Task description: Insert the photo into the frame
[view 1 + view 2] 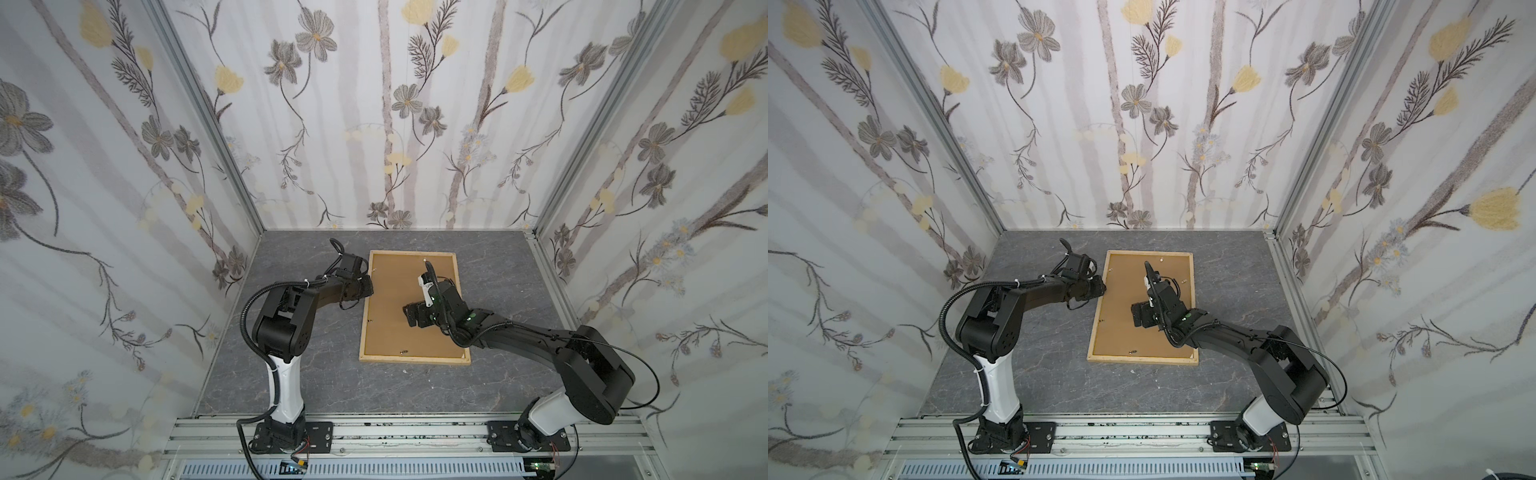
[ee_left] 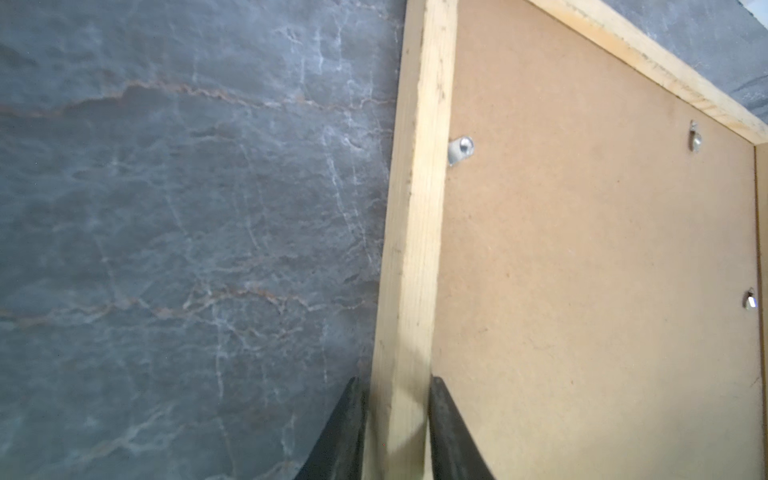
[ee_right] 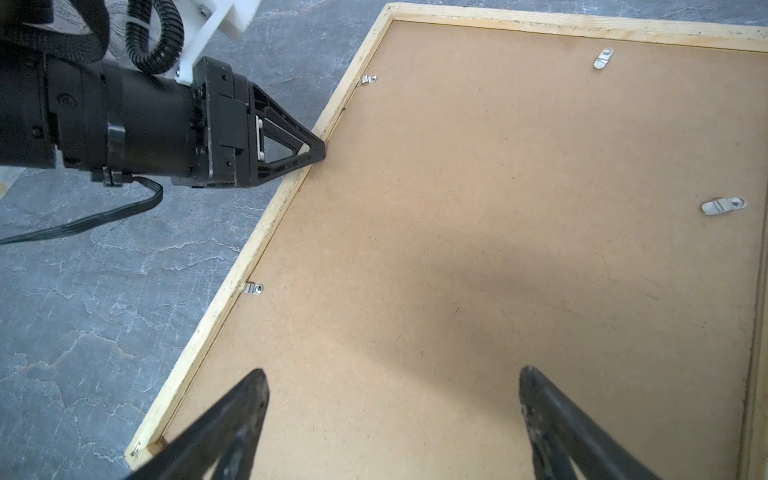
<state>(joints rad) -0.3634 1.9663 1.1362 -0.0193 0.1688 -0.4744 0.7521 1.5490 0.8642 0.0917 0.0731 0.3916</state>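
I have the frame (image 1: 415, 360) lying face down on the tabletop (image 1: 316, 374). The brown backing panel (image 1: 395, 299) fills it, sitting inside the wood strips, with small metal tabs (image 3: 723, 205) spaced round its edge.

My left hand (image 2: 395, 380) is low at one long side of the frame, reaching in from outside. One of its fingers (image 2: 349, 419) is on the tabletop side of the strip and the other is on the panel side. Both are closing on the wood, but the hand is not yet clamped on the frame. One of the metal tabs sits further along the same strip, ahead of the fingertips.

My right hand (image 3: 392, 371) hangs over the backing panel with its fingers spread wide and nothing between them, the panel directly below both tips. The left hand is ahead of it and off to one side, well apart. In both top views the right forearm reaches in across the frame's other long side.
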